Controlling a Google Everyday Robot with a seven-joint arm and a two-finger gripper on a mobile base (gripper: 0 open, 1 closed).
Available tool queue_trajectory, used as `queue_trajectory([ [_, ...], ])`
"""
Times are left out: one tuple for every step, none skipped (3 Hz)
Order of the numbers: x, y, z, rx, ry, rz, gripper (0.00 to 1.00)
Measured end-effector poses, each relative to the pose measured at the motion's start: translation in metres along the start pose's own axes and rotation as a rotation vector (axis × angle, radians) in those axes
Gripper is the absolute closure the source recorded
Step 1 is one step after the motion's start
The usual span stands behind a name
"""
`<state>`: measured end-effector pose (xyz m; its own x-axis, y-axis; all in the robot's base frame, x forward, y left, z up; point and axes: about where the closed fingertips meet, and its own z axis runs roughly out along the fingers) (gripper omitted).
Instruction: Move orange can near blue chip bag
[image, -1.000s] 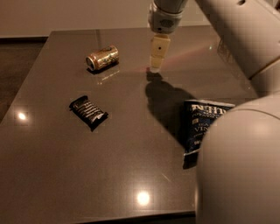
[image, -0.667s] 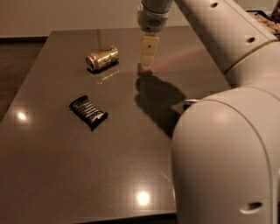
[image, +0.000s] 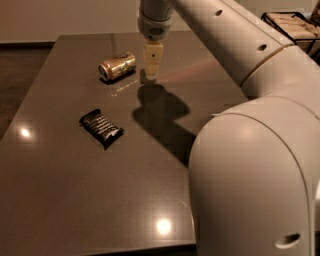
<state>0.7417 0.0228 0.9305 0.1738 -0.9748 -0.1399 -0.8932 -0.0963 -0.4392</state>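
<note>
I see the can (image: 117, 66) lying on its side on the far part of the worktop (image: 60, 200), one round end turned left. My pincer (image: 151, 74) hangs just right of it, pointing down, its tip well above the surface. It is apart from the can and carries nothing; how far open it is, I cannot tell. A black packet (image: 101, 128) lies nearer me, well apart from the can. The arm (image: 250, 165) fills the right side.

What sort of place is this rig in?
Likely an office break area: dark glossy table, orange can, black snack packet, wire basket at far right. Gripper hangs just right of the can.
</note>
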Motion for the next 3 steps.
queue_trajectory([
  [-0.017, -0.006, 0.012, 0.07, 0.039, -0.095, 0.0],
  [-0.028, -0.015, 0.018, 0.156, 0.124, -0.256, 0.0],
  [-0.035, -0.022, 0.018, 0.189, 0.192, -0.393, 0.0],
])
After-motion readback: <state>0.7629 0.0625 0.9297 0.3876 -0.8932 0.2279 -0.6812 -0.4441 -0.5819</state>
